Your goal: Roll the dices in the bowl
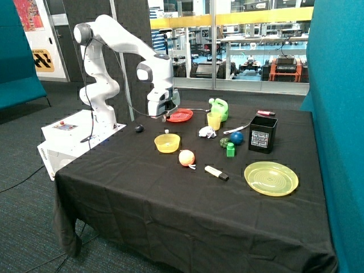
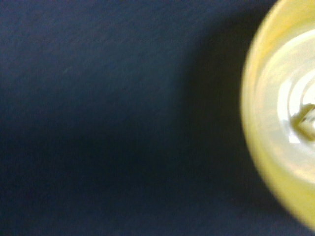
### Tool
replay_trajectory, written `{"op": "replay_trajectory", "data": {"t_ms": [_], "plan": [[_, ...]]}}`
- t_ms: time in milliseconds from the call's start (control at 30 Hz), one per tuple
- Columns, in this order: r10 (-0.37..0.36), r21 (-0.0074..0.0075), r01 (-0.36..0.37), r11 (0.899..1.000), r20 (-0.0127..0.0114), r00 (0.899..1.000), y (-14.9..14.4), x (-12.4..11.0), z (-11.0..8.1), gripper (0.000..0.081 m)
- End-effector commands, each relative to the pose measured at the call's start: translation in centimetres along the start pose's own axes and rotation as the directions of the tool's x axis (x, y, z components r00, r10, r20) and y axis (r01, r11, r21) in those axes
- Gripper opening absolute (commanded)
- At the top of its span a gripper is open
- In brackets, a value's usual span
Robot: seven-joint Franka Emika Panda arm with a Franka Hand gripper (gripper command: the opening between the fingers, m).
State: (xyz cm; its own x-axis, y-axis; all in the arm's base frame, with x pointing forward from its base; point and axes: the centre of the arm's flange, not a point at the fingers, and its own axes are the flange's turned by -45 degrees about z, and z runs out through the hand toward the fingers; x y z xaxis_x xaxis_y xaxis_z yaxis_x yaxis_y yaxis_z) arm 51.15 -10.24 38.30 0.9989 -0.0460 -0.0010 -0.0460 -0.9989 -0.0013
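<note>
A yellow bowl (image 1: 167, 143) stands on the black tablecloth near the middle of the table. The gripper (image 1: 166, 117) hangs a short way above it. A small white thing (image 1: 166, 131), perhaps a die, shows between the gripper and the bowl's rim. In the wrist view the bowl (image 2: 275, 123) fills one side over the dark cloth, and a small pale shape (image 2: 306, 119) lies inside it, too blurred to name. No part of the gripper shows in the wrist view.
Behind the bowl are a red plate (image 1: 179, 115), a yellow cup (image 1: 214, 120) and a green jug (image 1: 219, 108). Beside it are an orange ball (image 1: 186, 157), a marker (image 1: 216, 173), a blue ball (image 1: 236, 137), a black box (image 1: 262, 134) and a yellow plate (image 1: 271, 178).
</note>
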Motion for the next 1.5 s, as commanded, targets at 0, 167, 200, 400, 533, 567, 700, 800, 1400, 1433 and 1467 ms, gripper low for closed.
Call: {"op": "replay_trajectory", "data": {"t_ms": [0,167,200,400,533,567,700,800,1400,1433,1467], "plan": [[-0.206,-0.0014,0.206,0.978,-0.0007,0.978,-4.1,-2.4,-0.1,0.0509],[-0.274,-0.0015,0.274,0.962,-0.0006,0.962,-5.2,-2.9,-0.1,0.0549],[-0.288,-0.0015,0.288,0.958,-0.0006,0.958,-5.4,-3.0,-0.1,0.0558],[-0.36,-0.0015,0.36,0.933,-0.0004,0.933,-6.1,-3.3,0.0,0.054],[-0.418,-0.0015,0.418,0.908,-0.0003,0.908,-6.3,-3.7,0.3,0.0506],[-0.435,-0.0016,0.435,0.9,-0.0003,0.9,-6.4,-3.8,0.4,0.0515],[-0.496,-0.0016,0.496,0.868,-0.0002,0.868,-6.7,-4.2,0.7,0.0468],[-0.531,-0.0016,0.531,0.847,-0.0001,0.847,-6.8,-4.4,1.0,0.0436],[-0.642,-0.0016,0.642,0.767,0.0001,0.767,-7.4,-4.5,3.3,0.0179],[-0.641,-0.0016,0.641,0.767,0.0001,0.767,-7.3,-4.4,3.5,0.0178],[-0.642,-0.0016,0.642,0.767,0.0001,0.767,-7.3,-4.4,3.6,0.0204]]}}
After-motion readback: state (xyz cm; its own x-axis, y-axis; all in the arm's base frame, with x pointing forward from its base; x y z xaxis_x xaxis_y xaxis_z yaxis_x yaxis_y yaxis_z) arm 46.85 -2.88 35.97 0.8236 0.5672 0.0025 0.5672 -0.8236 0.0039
